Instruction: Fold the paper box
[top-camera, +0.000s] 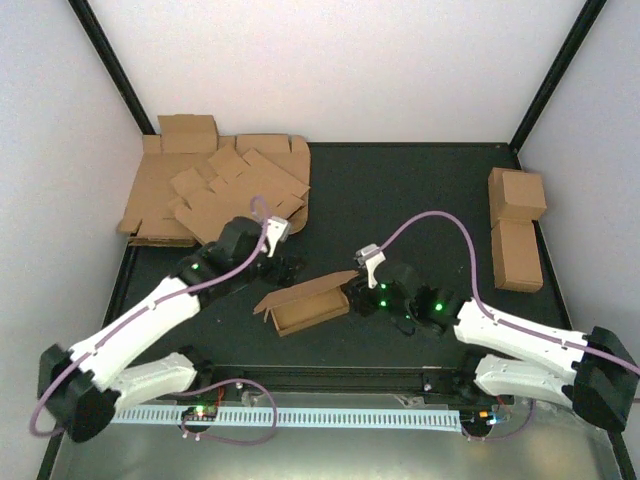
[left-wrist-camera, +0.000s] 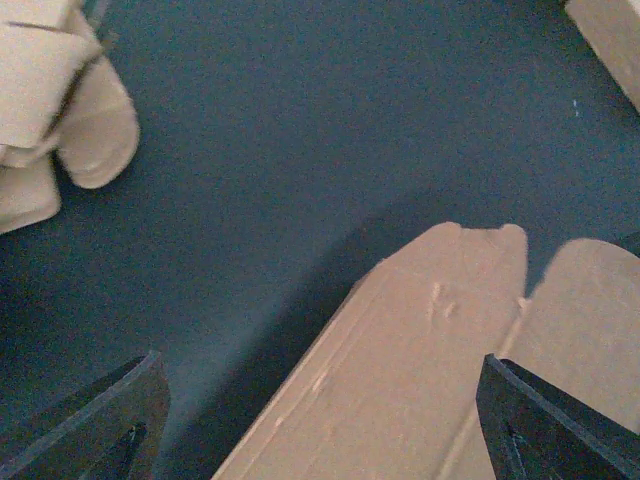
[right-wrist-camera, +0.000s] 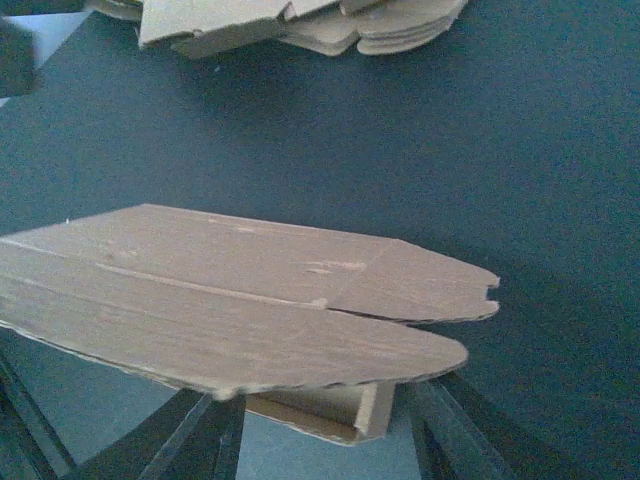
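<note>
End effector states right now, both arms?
Left end effector: open, above the box.
Right end effector: straddles the box end, grip cannot be told.

Lab enclosure: white walls, black table.

Table: dark, matte.
Middle: box, half folded, one long flap raised.
Far-left corner: blanks, loosely stacked.
Right edge: two cartons, closed, placed touching.
</note>
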